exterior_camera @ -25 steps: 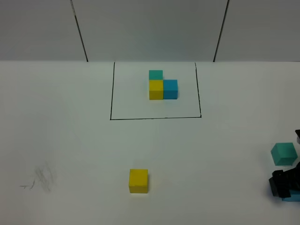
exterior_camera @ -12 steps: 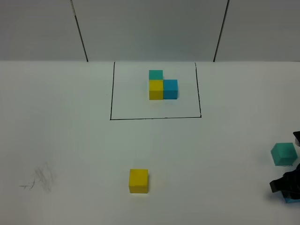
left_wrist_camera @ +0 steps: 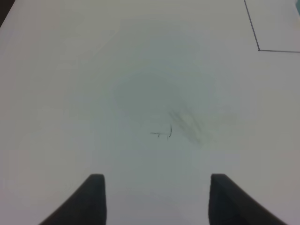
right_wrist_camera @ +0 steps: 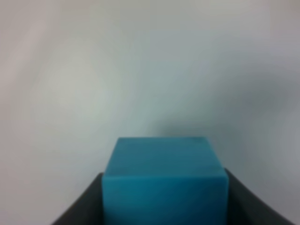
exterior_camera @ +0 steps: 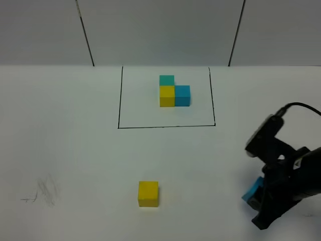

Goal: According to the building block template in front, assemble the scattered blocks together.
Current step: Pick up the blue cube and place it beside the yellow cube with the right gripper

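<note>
The building block template (exterior_camera: pixel 173 91), a teal-green, yellow and blue L-cluster, stands inside the black-line rectangle (exterior_camera: pixel 165 126) at the back centre. The scattered yellow cube (exterior_camera: pixel 148 194) sits alone at the front centre. My right gripper (exterior_camera: pixel 257 197) is shut on the scattered blue cube (exterior_camera: pixel 251 190) and holds it off the table at the front right. In the right wrist view this blue cube (right_wrist_camera: pixel 164 180) sits between the two fingers of the gripper (right_wrist_camera: pixel 164 199). The scattered teal-green cube is hidden behind the right arm. My left gripper (left_wrist_camera: pixel 157 201) is open and empty over bare table.
A grey pencil smudge (exterior_camera: pixel 42 193) marks the table at the front left; it also shows in the left wrist view (left_wrist_camera: pixel 180 124). The right arm (exterior_camera: pixel 288 170) and its cable fill the front right. A panelled wall runs along the back.
The right arm has swung in from the right edge toward the left, carrying the blue cube up with it. It now covers the teal-green cube. The yellow cube has not moved.
</note>
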You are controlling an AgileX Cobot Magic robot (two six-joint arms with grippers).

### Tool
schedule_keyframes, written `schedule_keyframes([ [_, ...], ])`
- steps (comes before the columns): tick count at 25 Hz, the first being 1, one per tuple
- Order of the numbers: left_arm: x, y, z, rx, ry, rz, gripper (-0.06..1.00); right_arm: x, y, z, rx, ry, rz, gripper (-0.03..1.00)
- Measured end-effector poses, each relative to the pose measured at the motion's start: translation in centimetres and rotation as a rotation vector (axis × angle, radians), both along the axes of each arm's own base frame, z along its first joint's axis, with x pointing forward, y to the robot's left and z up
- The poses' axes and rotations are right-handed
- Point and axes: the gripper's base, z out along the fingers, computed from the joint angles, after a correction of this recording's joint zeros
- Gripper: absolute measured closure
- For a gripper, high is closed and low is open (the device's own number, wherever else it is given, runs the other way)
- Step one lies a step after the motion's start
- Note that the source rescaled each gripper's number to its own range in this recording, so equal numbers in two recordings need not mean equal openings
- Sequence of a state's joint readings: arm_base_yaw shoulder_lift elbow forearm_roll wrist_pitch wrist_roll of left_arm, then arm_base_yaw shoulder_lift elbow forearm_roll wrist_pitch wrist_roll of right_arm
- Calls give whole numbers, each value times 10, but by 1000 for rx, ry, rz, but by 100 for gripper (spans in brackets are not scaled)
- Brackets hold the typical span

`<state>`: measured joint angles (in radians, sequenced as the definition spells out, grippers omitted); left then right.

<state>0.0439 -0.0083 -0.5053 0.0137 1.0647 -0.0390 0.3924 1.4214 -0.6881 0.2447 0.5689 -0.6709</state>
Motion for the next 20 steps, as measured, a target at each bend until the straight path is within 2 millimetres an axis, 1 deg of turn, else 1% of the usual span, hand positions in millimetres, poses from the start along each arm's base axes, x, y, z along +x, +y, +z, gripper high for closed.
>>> schedule_keyframes([
  [4, 0, 0, 0, 0, 0, 0, 84, 11, 32, 1, -31, 5, 201, 78],
  [7, 0, 0, 0, 0, 0, 0, 84, 21, 53, -9, -74, 36, 315, 78],
  [15, 0, 0, 0, 0, 0, 0, 84, 43, 118, -28, -158, 37, 586, 78],
  [16, 0, 0, 0, 0, 0, 0, 84, 46, 125, -31, -167, 44, 606, 78],
  [20, 0, 0, 0, 0, 0, 0, 84, 58, 140, -42, -209, 77, 653, 78],
])
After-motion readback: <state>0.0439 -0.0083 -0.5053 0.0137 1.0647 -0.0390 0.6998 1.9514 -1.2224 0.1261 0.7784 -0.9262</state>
